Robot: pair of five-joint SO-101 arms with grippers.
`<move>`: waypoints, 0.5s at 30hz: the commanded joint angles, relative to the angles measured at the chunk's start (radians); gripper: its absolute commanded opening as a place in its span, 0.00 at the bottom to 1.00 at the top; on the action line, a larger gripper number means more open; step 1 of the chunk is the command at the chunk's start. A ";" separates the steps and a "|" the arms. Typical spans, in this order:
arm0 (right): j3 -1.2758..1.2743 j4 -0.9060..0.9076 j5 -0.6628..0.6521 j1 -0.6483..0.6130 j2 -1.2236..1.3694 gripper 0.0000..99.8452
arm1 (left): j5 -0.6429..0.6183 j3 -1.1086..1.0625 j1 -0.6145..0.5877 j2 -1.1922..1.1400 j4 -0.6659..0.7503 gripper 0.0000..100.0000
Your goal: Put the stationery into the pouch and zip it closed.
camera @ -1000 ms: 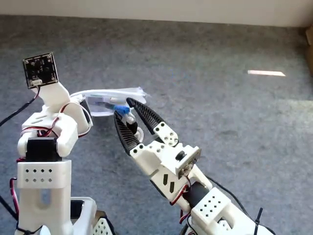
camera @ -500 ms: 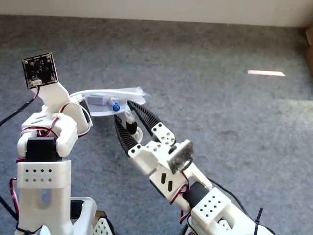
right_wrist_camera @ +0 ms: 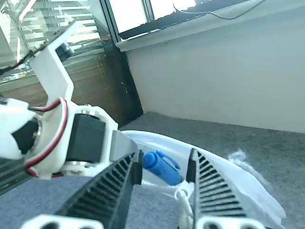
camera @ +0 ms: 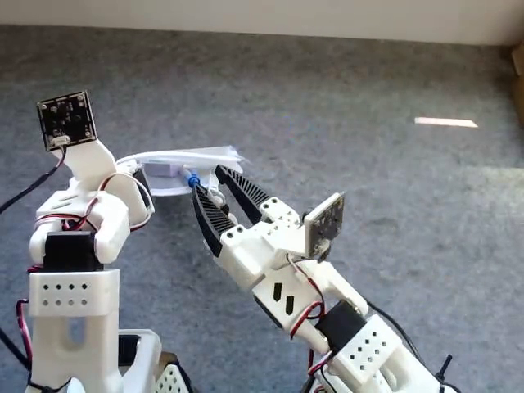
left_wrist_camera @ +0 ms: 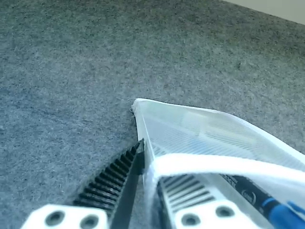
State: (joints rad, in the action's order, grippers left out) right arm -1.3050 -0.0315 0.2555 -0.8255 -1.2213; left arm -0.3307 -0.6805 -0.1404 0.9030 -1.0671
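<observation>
The left end effector is closed on the rim of the translucent white mesh pouch, above the grey counter; the pouch seems light and floppy, best held at its stiffer zipper edge; the smooth, rigid blue-capped pen pokes from its mouth, inside the open right end effector.

The pouch is a flat, see-through white mesh bag with a thick white rim. Its mouth is open and unzipped, and it lies roughly level over the grey desk. One end of its rim is pinched in the left gripper, and its far corner points away from that gripper. A pen with a dark barrel and a blue cap lies inside, with the cap poking out at the mouth.
</observation>
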 commanded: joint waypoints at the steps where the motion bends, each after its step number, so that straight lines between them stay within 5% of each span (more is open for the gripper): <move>1: 0.058 -0.085 0.006 0.007 0.036 0.15 | 0.012 0.013 -0.008 0.035 0.026 0.01; 15: 0.064 -0.140 -0.044 -0.018 0.163 0.15 | 0.012 0.018 -0.008 0.035 0.026 0.01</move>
State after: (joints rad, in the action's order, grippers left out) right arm -1.2896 -0.1603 0.2539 -0.8270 -1.0787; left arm -0.3307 -0.6805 -0.1404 0.9030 -1.0671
